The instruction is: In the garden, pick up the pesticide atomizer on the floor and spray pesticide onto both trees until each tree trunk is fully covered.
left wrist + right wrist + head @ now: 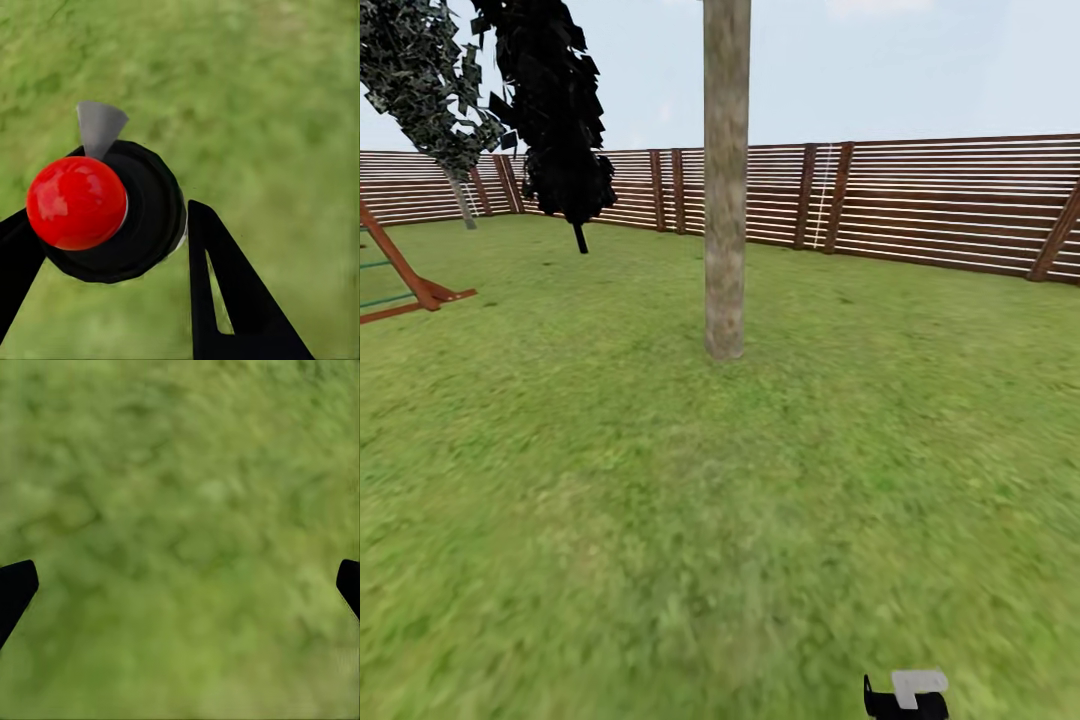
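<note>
Two left jaws clamp the black, red-capped atomizer [112, 214]; right jaws spread wide.

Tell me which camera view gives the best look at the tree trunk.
The head view: the tree trunk stands upright in the middle of the lawn, visible from its base up to the frame's top. The left wrist view looks down on grass, with the left hand around a dark bottle with a red cap. The right wrist view faces grass.
</note>
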Tool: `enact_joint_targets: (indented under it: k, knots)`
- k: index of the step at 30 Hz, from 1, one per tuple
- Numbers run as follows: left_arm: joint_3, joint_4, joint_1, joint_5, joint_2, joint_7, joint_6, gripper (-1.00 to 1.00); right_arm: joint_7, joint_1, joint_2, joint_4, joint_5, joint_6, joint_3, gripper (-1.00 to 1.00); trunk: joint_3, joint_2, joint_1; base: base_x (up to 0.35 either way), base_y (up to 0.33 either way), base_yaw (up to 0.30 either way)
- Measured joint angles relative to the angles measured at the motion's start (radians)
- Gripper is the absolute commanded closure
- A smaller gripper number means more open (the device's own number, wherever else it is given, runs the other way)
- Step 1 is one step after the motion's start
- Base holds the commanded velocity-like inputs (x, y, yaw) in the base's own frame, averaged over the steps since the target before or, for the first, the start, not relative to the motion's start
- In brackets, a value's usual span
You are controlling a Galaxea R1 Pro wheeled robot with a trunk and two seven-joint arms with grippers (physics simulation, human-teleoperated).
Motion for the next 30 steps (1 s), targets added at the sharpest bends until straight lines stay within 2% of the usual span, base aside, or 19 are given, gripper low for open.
enact_joint_targets:
  k: [25,30]
  knots:
    - [-0.001,0.000,0.000,0.000,0.000,0.000,-0.002,1.00,0.000,0.000,0.001,0.000,0.000,0.000,0.000,-1.00,0.000,0.000,0.000,0.340,0.000,0.000]
    - [-0.001,0.000,0.000,0.000,0.000,0.000,-0.001,1.00,0.000,0.000,-0.006,0.001,0.000,0.000,0.000,-1.00,0.000,0.000,0.000,0.340,0.000,0.000]
